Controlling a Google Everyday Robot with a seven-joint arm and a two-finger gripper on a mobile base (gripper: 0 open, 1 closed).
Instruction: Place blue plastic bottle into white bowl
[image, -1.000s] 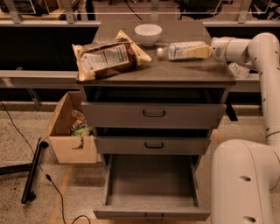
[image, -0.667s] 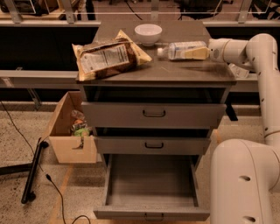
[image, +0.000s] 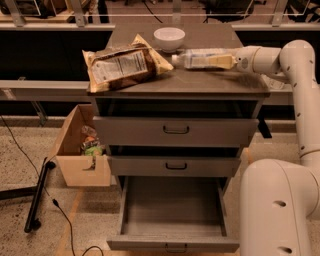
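Note:
The blue plastic bottle (image: 200, 59) is clear with a pale label and a white cap. It lies on its side on the cabinet top, cap pointing left toward the snack bag. My gripper (image: 223, 61) comes in from the right and is closing on the bottle's base end. The white bowl (image: 169, 38) stands upright and empty at the back of the top. It is just behind and left of the bottle's cap and apart from it.
A brown snack bag (image: 125, 67) lies on the left of the cabinet top (image: 200, 84). The bottom drawer (image: 172, 210) is pulled out. A cardboard box (image: 82, 150) stands on the floor at the left, with a black bar (image: 37, 197) and cables beside it.
My gripper has pushed the bottle a little to the left, so its cap is now closer to the bowl and the snack bag.

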